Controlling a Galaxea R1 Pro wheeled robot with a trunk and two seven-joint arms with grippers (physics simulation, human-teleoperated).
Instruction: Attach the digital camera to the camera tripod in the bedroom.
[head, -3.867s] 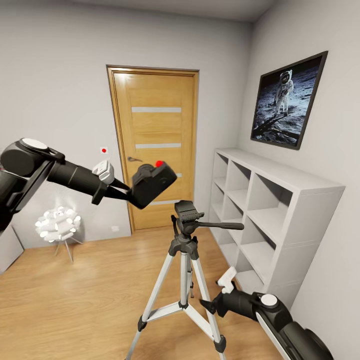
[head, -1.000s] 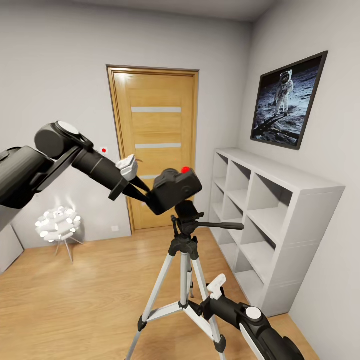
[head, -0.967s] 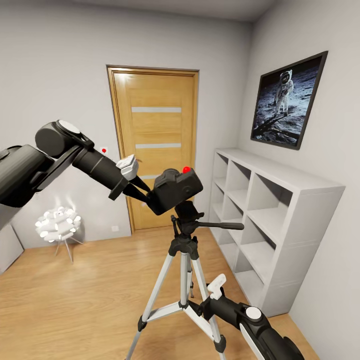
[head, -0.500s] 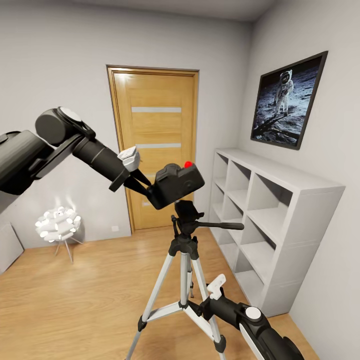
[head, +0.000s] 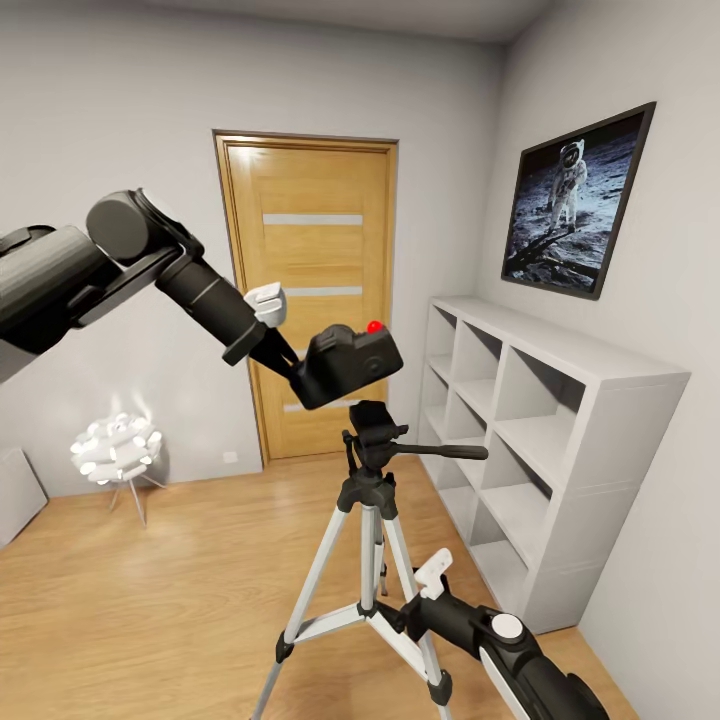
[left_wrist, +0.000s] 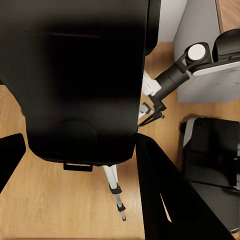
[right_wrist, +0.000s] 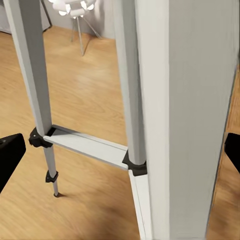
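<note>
In the head view the black digital camera (head: 347, 365), its red button (head: 375, 327) on top, hangs slightly tilted just above the black head (head: 372, 423) of the camera tripod (head: 368, 520). My left gripper (head: 298, 373) is shut on the camera's left end. The left wrist view has the camera's dark body (left_wrist: 85, 75) close up between the fingers (left_wrist: 170, 200). Low at the right, my right gripper (head: 407, 612) is open beside the tripod's near right leg. In the right wrist view that silver leg (right_wrist: 190, 120) stands between the fingertips (right_wrist: 10, 155).
A white cube shelf (head: 545, 430) lines the right wall under a framed astronaut picture (head: 575, 200). A closed wooden door (head: 310, 290) is behind the tripod. A white ball lamp (head: 115, 447) stands on the plank floor at the left.
My left arm has lifted at the elbow and carried the camera slightly up and left, from touching the tripod head to just above it. Over the last second the right arm has stayed put.
</note>
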